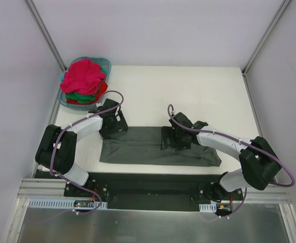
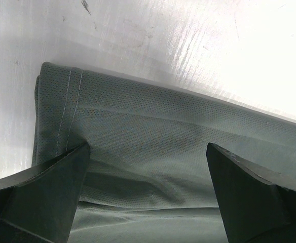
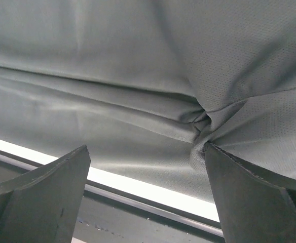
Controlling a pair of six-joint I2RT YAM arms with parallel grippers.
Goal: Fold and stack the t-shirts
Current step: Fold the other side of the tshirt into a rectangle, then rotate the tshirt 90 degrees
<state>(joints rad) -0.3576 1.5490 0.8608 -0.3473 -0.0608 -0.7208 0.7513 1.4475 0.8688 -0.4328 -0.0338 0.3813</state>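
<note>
A dark charcoal grey t-shirt [image 1: 158,151] lies folded into a long strip near the table's front edge. My left gripper [image 1: 112,126] is open and low over its far left corner. The left wrist view shows the stitched hem [image 2: 69,109] and flat cloth between the spread fingers [image 2: 51,192]. My right gripper [image 1: 169,139] is open over the strip's middle. In the right wrist view its right finger [image 3: 249,202] touches a small pucker in the cloth [image 3: 201,119]. Bright pink-red [image 1: 84,75], green [image 1: 79,94] and red [image 1: 101,91] shirts lie bunched in a heap at the back left.
The bunched shirts sit in a teal plastic basket [image 1: 106,63] at the table's back left corner. The white table [image 1: 188,96] is walled on the left, right and back. A dark mounting rail [image 1: 148,185] runs along the front edge; it also shows in the right wrist view [image 3: 138,217].
</note>
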